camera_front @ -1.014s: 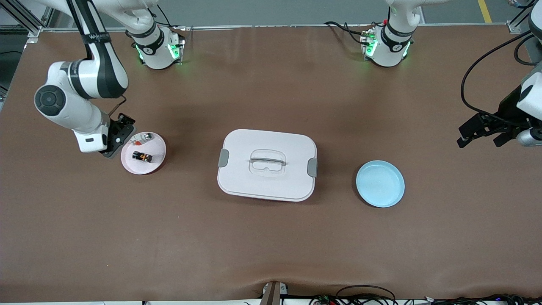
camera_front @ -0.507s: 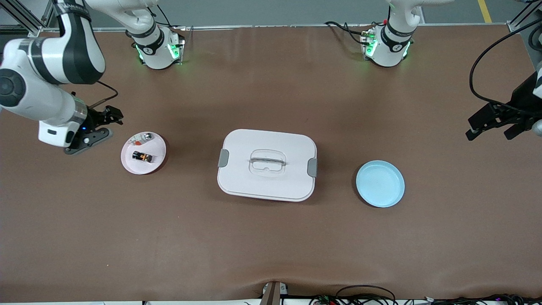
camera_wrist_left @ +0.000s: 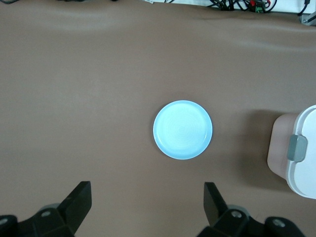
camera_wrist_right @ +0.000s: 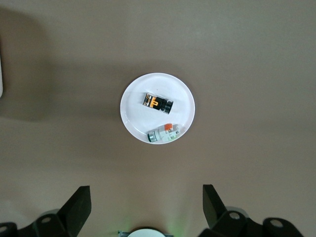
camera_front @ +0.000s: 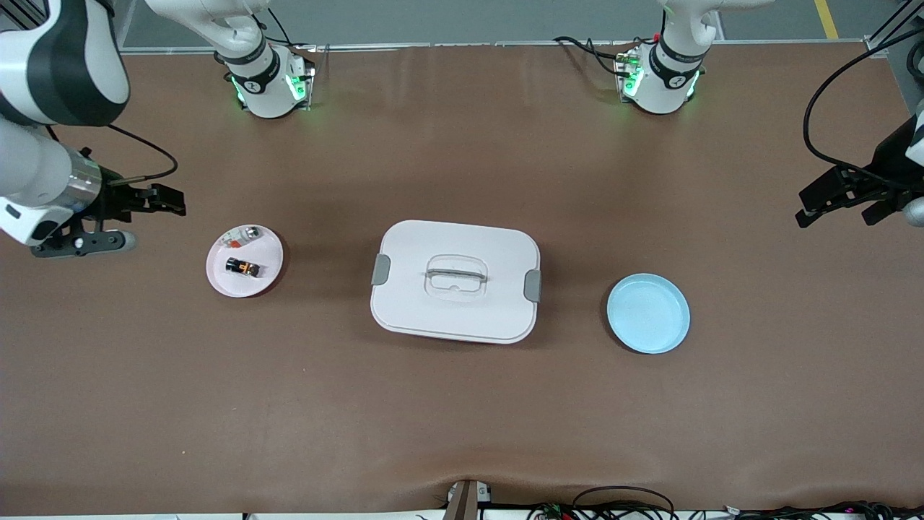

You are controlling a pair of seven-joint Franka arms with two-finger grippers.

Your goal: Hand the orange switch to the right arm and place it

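Observation:
The orange switch (camera_front: 242, 267) is a tiny black block with an orange face. It lies on a small pink plate (camera_front: 220, 282) toward the right arm's end of the table. The right wrist view also shows the orange switch (camera_wrist_right: 158, 102) lying on the plate (camera_wrist_right: 133, 118). My right gripper (camera_front: 162, 198) hangs open and empty over bare table beside that plate, apart from it; its wrist view shows the right gripper (camera_wrist_right: 146, 192) with nothing between its fingers. My left gripper (camera_front: 841, 209) is open and empty over the left arm's end of the table, and the left gripper (camera_wrist_left: 148, 190) shows wide in its own view.
A whitish-silver part with a red-orange patch (camera_front: 240, 234) shares the pink plate. A white lidded box with grey latches (camera_front: 455, 282) stands mid-table. A light blue plate (camera_front: 648, 313) lies between the box and the left arm's end; the blue plate (camera_wrist_left: 182, 129) has nothing on it.
The right arm has drawn back from the pink plate's edge toward its end of the table, gripper open. The left gripper has shifted slightly toward the bases.

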